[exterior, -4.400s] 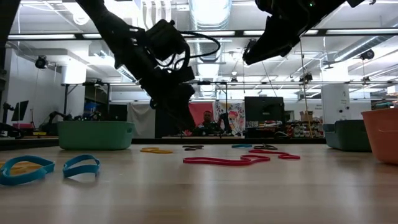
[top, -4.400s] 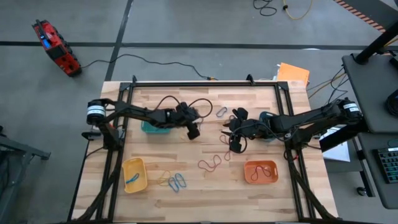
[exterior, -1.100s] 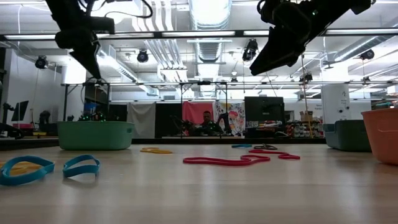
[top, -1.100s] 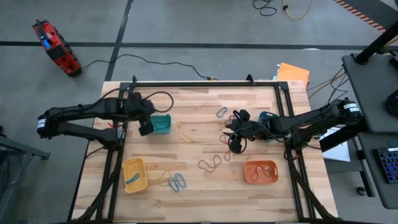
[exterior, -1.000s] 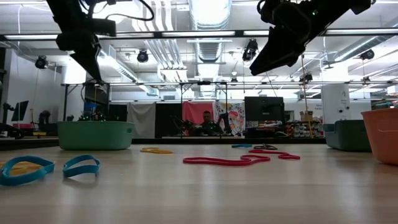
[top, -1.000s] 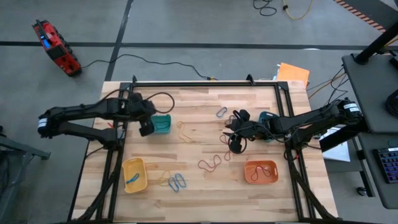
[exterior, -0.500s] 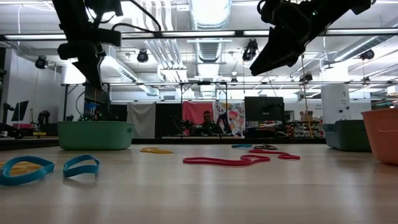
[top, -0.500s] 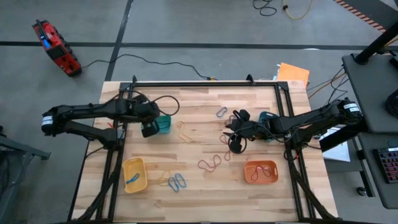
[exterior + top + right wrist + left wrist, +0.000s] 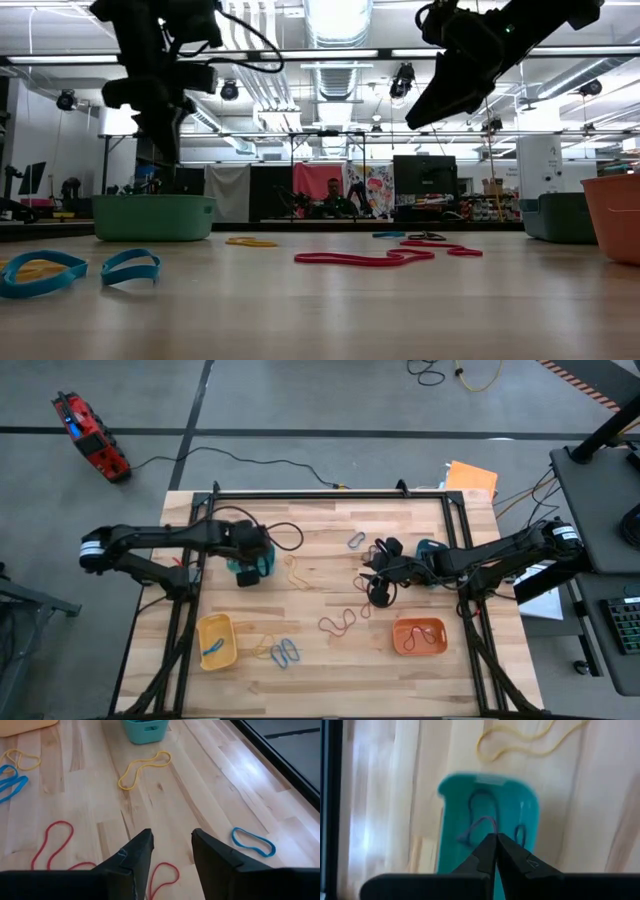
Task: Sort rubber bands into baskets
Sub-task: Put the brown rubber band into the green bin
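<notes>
My left gripper (image 9: 248,572) hangs shut over the near left part of the teal basket (image 9: 263,557), with a greyish rubber band (image 9: 479,824) at its tips. Grey bands lie inside that basket (image 9: 520,815). My right gripper (image 9: 171,837) stands open above the table's middle, over red bands (image 9: 338,622), and touches nothing. A yellow band (image 9: 295,571) lies right of the teal basket. The blue basket (image 9: 430,548) is partly hidden by my right arm. The yellow basket (image 9: 216,641) and the orange basket (image 9: 419,636) sit near the front. My left gripper pinches one end of the greyish band (image 9: 491,827) between its two fingertips, coming from above and pointing down. The loop droops slack from the tips over the teal basket's inside. Whether its free end rests on the basket floor cannot be told.
Blue bands (image 9: 286,652) and a small yellow one (image 9: 262,650) lie near the yellow basket. A grey-blue band (image 9: 355,540) lies toward the far middle. Black rails (image 9: 330,494) frame the table. A yellow band lies between the teal basket and my right gripper.
My left gripper has gone toward the table's right edge, from beside the teal basket's left end to over the basket, and has stayed shut.
</notes>
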Controlling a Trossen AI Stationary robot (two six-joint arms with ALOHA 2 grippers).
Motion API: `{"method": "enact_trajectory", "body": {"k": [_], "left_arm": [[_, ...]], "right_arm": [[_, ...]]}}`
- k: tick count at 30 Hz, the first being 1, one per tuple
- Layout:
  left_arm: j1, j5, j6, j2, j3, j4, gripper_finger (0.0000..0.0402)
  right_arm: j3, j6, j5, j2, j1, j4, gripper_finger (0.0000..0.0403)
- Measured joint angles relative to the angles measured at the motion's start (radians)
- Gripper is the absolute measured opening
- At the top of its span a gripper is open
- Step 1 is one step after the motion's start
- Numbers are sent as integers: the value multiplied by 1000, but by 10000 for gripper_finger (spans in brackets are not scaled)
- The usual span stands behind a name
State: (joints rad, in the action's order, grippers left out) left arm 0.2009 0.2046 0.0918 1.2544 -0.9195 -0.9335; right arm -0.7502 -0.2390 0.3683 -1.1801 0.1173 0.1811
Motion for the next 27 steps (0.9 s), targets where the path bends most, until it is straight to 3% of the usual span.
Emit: {"method": "enact_trajectory", "body": {"k": [7, 15, 27], "left_arm": [[38, -47, 58, 16, 0, 96, 0], [111, -47, 58, 47, 9, 21, 0], [173, -69, 61, 45, 129, 22, 0]], "right_arm": [[33, -5, 0, 0, 0, -45, 135], [35, -23, 0, 0, 0, -45, 141], [35, -41, 0, 0, 0, -46, 134]]}}
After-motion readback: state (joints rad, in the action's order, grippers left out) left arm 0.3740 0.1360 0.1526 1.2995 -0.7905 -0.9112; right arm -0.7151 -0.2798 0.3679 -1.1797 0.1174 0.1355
